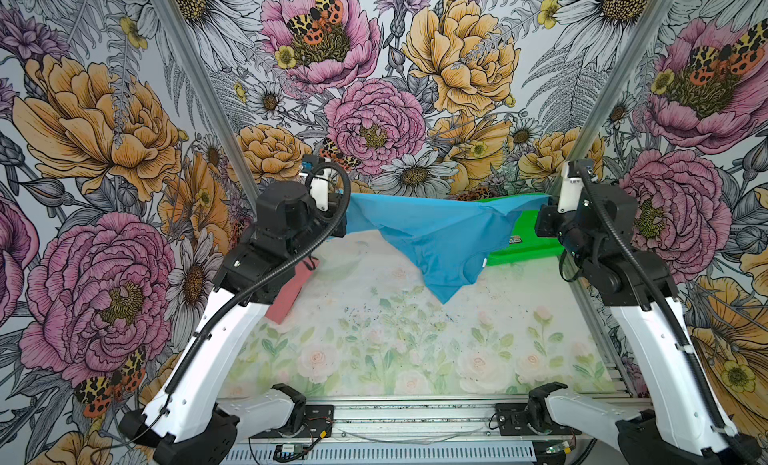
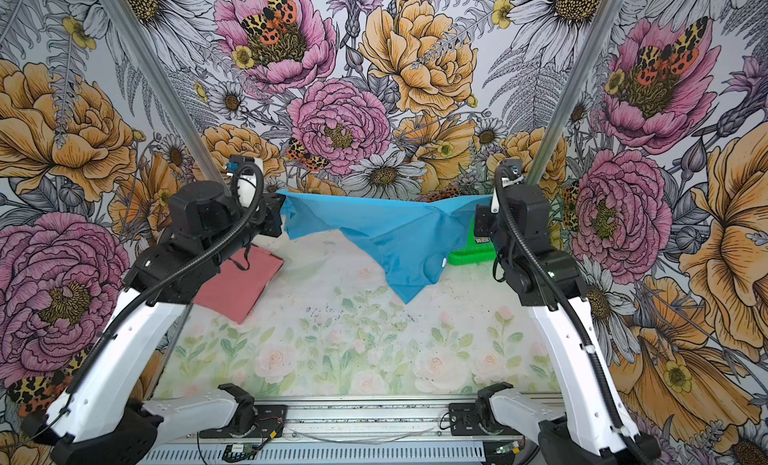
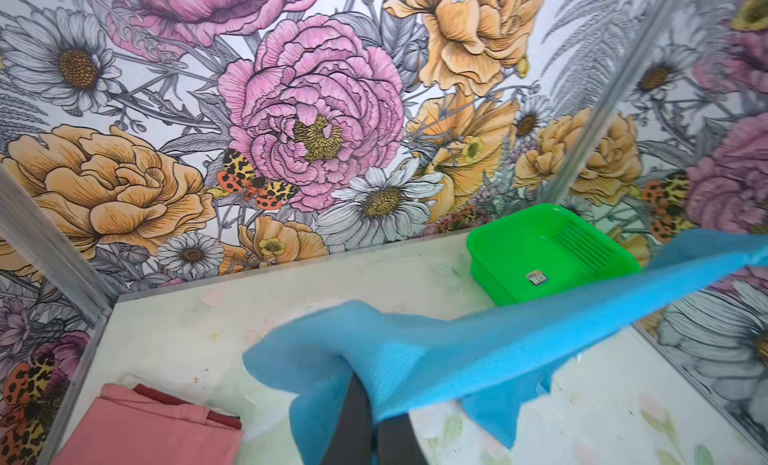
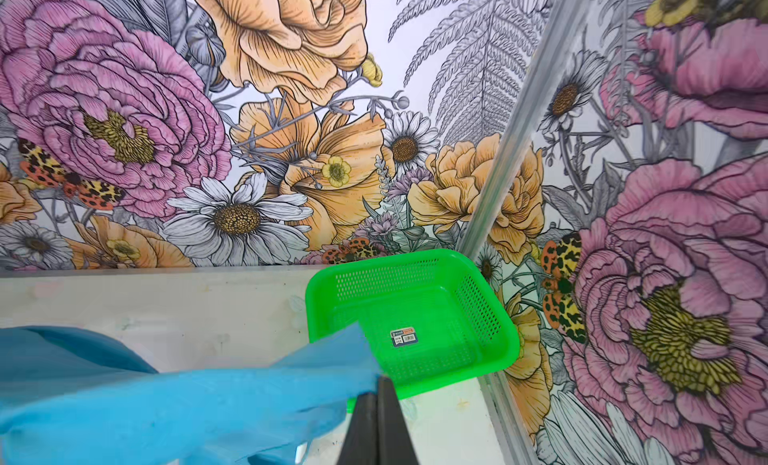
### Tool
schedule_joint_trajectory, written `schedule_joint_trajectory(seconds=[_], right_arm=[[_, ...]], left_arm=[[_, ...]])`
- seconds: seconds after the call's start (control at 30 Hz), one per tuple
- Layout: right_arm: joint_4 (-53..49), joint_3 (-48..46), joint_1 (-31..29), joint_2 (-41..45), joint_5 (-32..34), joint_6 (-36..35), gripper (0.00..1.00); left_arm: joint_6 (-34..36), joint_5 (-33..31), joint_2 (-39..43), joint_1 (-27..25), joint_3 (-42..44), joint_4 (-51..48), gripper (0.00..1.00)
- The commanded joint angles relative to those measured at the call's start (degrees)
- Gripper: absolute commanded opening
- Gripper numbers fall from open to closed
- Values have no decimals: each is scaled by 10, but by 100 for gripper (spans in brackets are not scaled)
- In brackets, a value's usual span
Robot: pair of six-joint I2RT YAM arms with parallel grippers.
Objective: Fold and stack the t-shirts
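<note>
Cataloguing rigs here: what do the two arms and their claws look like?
The left arm and right arm match: white shell links, black joints, a black ribbed cable along each. The left claw and right claw have flat dark fingers.

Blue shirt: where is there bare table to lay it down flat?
Bare: the table from under the hanging blue shirt to the near edge, across its width. Crowded: folded pink shirt far left, green basket in the far right corner.

Sky-blue shirt, salmon-pink shirt, bright green basket, floral walls.
</note>
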State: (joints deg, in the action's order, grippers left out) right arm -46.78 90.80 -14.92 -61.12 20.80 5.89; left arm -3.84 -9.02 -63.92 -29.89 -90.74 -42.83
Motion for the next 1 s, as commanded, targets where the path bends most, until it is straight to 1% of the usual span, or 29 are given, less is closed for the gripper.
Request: schedule_joint_trajectory(seconds=[0.0,0.03,0.07,0.17,0.27,0.33,0.4,0.53,0.57,0.6,0.63,0.67,0.77,0.8,0.87,0.97], right_arm=[[-7,-60,5,58,-6,-1,0],[-9,-78,5,75,-8,4,0],[-12,-95,4,95,-11,8,0],[-23,-130,4,123,-15,14,0],[-42,-163,5,128,-27,31,0],[-46,-209,4,146,-29,55,0],[-47,-271,4,172,-26,84,0],[-53,-392,4,211,-22,158,0],[-52,-412,3,213,-26,179,0],[-50,-428,-11,211,-16,193,0],[-59,-418,-39,199,24,205,0],[-72,-407,-53,185,53,216,0],[-74,-397,-52,144,59,217,0],[-71,-401,-52,133,59,219,0],[-65,-412,-52,122,58,221,0],[-59,-418,-52,120,59,219,0]], left_arm=[[-16,15,52,-28,83,-45,48],[-33,33,72,-32,113,-51,88],[-51,51,93,-32,142,-53,99],[-90,96,143,-13,204,-55,99],[-113,144,153,9,242,-66,99],[-140,165,155,6,273,-62,99],[-177,177,157,-15,313,-45,99],[-257,176,155,-93,424,41,99],[-275,179,147,-109,448,66,99],[-296,186,134,-123,475,100,99],[-317,194,121,-134,503,141,99],[-334,195,107,-141,524,175,99],[-367,183,49,-156,567,273,98],[-370,185,23,-158,571,300,96],[-369,204,-31,-160,568,353,89],[-366,224,-113,-173,546,401,74]])
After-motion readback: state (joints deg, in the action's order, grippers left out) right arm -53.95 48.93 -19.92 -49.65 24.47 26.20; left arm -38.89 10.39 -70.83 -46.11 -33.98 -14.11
